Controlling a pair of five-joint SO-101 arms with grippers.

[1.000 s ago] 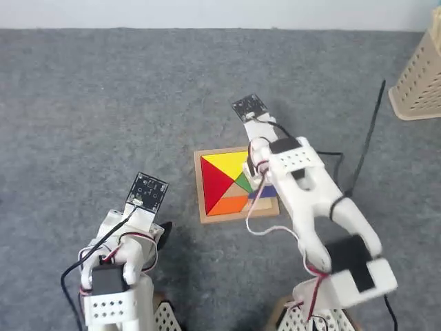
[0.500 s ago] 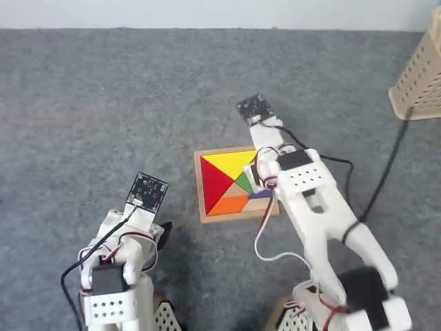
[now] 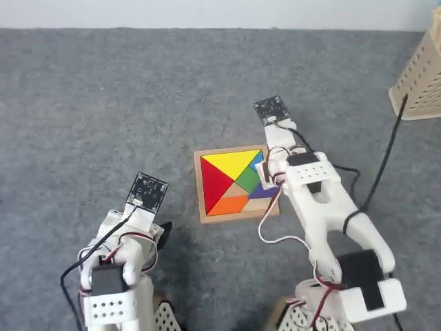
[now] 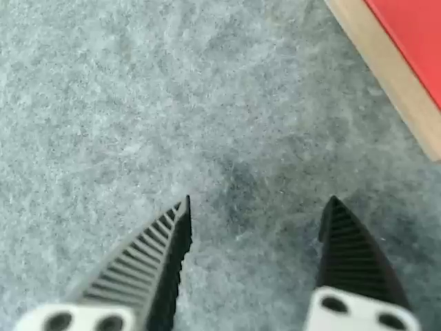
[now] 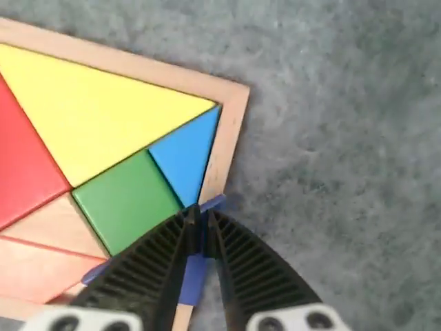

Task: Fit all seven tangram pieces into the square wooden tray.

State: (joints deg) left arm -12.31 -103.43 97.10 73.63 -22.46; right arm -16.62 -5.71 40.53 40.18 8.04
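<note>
I saw the square wooden tray (image 3: 200, 193) lying flat on the bench (image 3: 103, 103), in front of both arms and turned slightly askew to them. Inside the tray, nearest the arm bases, sat the orange piece (image 3: 227, 204). Past it the red triangle (image 3: 213, 183) lay against the tray's rim on the left arm's side. The green square (image 5: 124, 200) sat near the tray's middle, with the blue triangle (image 5: 186, 155) just beside it against the opposite rim. The yellow triangle (image 3: 231, 164) ran along the tray's far rim. All of these lay flush in the tray.

My left gripper (image 4: 258, 207) hung just off the tray's near corner on the left arm's side. Its jaws were spread wide over bare covering and held nothing. My right gripper (image 5: 201, 219) sat over the tray's rim on the right arm's side, its jaws pinched tight on the purple piece (image 5: 193, 279).

The bench was covered in a grey, carpet-like material. Well beyond the tray, off toward the right arm's side, a beige perforated basket (image 3: 420, 76) stood at the bench's edge. A pale wall (image 3: 207, 14) closed the far side.

The purple piece lay roughly flat under the jaw tips. Its long axis ran across the tray to the rim, and its far tip touched that rim beside the blue triangle.
</note>
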